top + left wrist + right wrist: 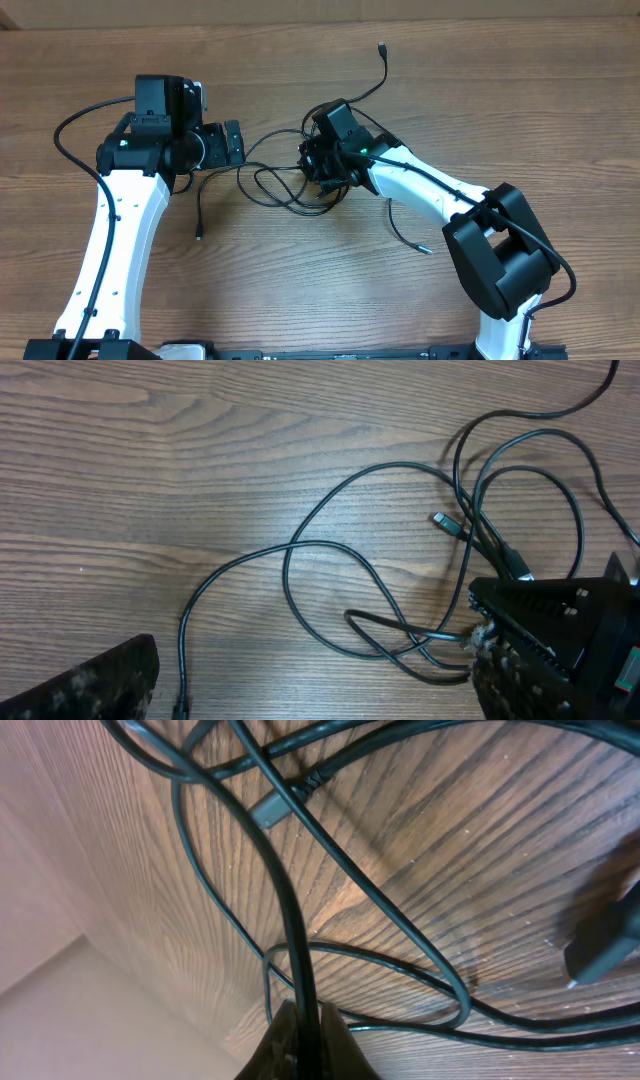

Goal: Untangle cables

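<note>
Here, at the middle of a wood-grain table (520,90), the right gripper (316,168) is down on the cables (275,185). Its jaws are pressed together on a single black strand. The right wrist view shows that cord running straight in between its fingers (345,1055), with other loops crossing on the wood beyond.

The tangle lies between the two arms, bunched mostly under and just left of the right gripper. From it one cord runs toward the far side of the table and ends in a small plug (382,46). A second cord trails toward the near edge on the left (200,232), and a third ends beneath the right arm (424,250).

The left gripper (232,143) sits just left of the knot with its jaws spread wide and nothing between them. Its wrist view looks across open loops and a silver-tipped connector (450,523) lying flat on the wood.
</note>
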You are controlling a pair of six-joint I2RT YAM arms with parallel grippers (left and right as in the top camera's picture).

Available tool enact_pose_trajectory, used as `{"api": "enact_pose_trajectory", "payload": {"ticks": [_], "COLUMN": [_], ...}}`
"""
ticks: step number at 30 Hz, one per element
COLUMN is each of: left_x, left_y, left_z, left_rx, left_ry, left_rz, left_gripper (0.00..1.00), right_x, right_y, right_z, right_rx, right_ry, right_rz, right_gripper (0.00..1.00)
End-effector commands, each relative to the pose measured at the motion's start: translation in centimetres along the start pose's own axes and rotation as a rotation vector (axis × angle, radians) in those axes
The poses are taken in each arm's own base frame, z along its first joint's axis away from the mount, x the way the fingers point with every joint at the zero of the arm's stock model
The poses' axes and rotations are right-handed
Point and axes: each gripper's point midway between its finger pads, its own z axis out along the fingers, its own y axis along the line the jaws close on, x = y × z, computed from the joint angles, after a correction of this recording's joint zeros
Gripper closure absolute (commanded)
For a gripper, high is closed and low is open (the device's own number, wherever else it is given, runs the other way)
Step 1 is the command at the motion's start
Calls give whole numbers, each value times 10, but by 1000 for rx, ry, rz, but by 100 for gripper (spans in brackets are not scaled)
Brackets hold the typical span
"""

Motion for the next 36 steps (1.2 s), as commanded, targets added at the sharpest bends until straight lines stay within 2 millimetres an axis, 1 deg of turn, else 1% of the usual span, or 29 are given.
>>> {"api": "enact_pose_trajectory", "payload": {"ticks": [1, 2, 3, 5, 8, 9, 11, 12, 15, 16, 17, 18, 19, 21, 22, 23, 24, 25, 26, 27, 29, 30, 33, 34, 35, 36], "left_x": [-4, -4, -4, -4, -4, -4, -4, -4, -4, -4, -4, -4, -4, -4, -4, -4, -4, -4, -4, -4, -4, -4, -4, -4, -4, -4], "left_y": [-1, -1, -1, -1, -1, -1, -1, -1, -1, -1, -1, -1, -1, -1, -1, -1, -1, -1, -1, -1, -1, -1, -1, -1, -1, -1], "left_z": [-6, -6, -6, -6, -6, -6, -6, -6, -6, -6, -6, -6, -6, -6, -6, -6, -6, -6, -6, -6, -6, -6, -6, -6, -6, -6], "left_rx": [8, 8, 8, 8, 8, 8, 8, 8, 8, 8, 8, 8, 8, 8, 8, 8, 8, 8, 8, 8, 8, 8, 8, 9, 8, 8], "left_ry": [-20, -20, -20, -20, -20, -20, -20, -20, -20, -20, -20, -20, -20, -20, -20, -20, -20, -20, -20, -20, -20, -20, -20, -20, -20, -20], "left_rz": [21, 21, 21, 21, 21, 21, 21, 21, 21, 21, 21, 21, 21, 21, 21, 21, 21, 21, 21, 21, 21, 21, 21, 21, 21, 21], "left_gripper": [0, 1, 0, 0, 1, 0, 0, 0, 0, 0, 1, 0, 0, 0, 0, 0, 1, 0, 0, 0, 0, 0, 0, 0, 0, 0], "right_x": [9, 10, 10, 8, 9, 11, 16, 19, 25, 25, 26, 26, 25, 23, 21, 19, 16, 12, 10, 6, 1, -3, -16, -25, -29, -37], "right_y": [14, 26, 34, 55, 77, 85, 96, 100, 107, 107, 110, 110, 112, 114, 115, 117, 117, 117, 117, 118, 117, 116, 107, 100, 97, 93], "right_z": [-12, -24, -33, -69, -118, -138, -173, -195, -251, -263, -285, -296, -318, -344, -363, -378, -388, -404, -415, -434, -462, -480, -524, -540, -546, -558], "right_rx": [-51, -96, -121, -199, -290, -329, -394, -421, -484, -493, -513, -521, -535, -540, -536, -538, -540, -544, -548, -559, -574, -584, -594, -585, -580, -565], "right_ry": [10, -11, -36, -129, -224, -250, -278, -293, -345, -363, -400, -419, -461, -503, -531, -554, -568, -590, -606, -638, -687, -723, -824, -878, -902, -952], "right_rz": [-103, -157, -184, -270, -374, -421, -506, -533, -573, -572, -581, -586, -596, -602, -606, -616, -613, -599, -591, -593, -594, -590, -558, -525, -512, -505], "right_gripper": [96, 96, 96, 96, 96, 96, 96, 96, 96, 96, 96, 96, 96, 96, 96, 96, 96, 96, 96, 96, 96, 96, 96, 96, 96, 96]}}
